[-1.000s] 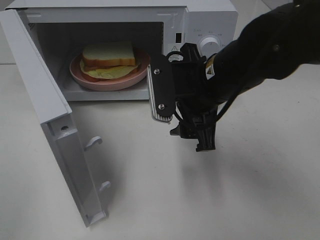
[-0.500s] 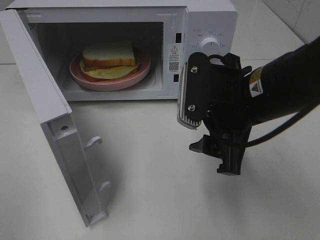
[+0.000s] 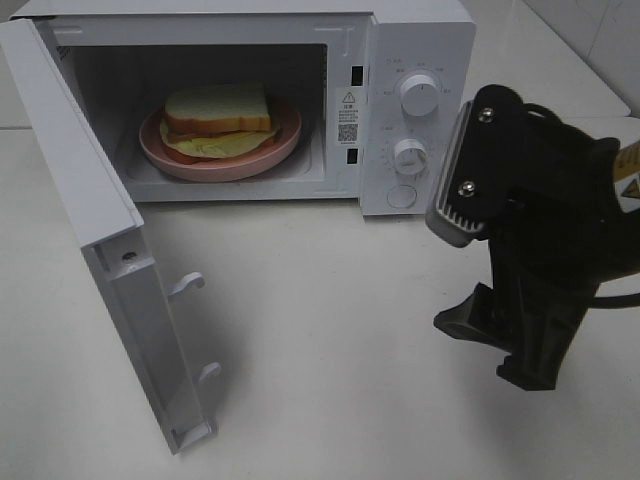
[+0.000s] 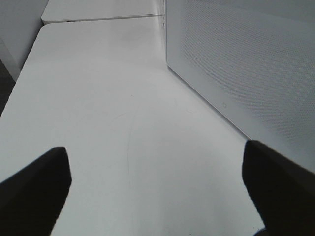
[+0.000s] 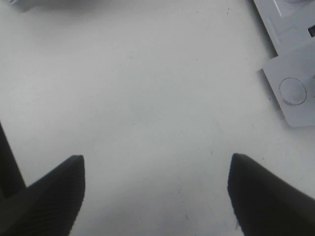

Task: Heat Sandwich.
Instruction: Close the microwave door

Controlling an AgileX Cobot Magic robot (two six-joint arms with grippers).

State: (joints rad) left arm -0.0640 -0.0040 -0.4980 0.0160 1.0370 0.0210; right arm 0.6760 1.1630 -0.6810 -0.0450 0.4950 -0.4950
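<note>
White-bread sandwich (image 3: 222, 120), flat, inside microwave (image 3: 400, 30)

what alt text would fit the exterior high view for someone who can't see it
A sandwich on a pink plate sits inside a white microwave whose door is swung wide open to the left. The right gripper, open and empty, hovers over the white table by the microwave's front right corner.

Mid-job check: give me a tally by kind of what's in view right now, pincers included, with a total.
Microwave: 1
Pink plate: 1
Sandwich: 1
Dials: 2, upper dial, lower dial
Pincers: 2, left pincer, right pincer, both open and empty
Total: 7
</note>
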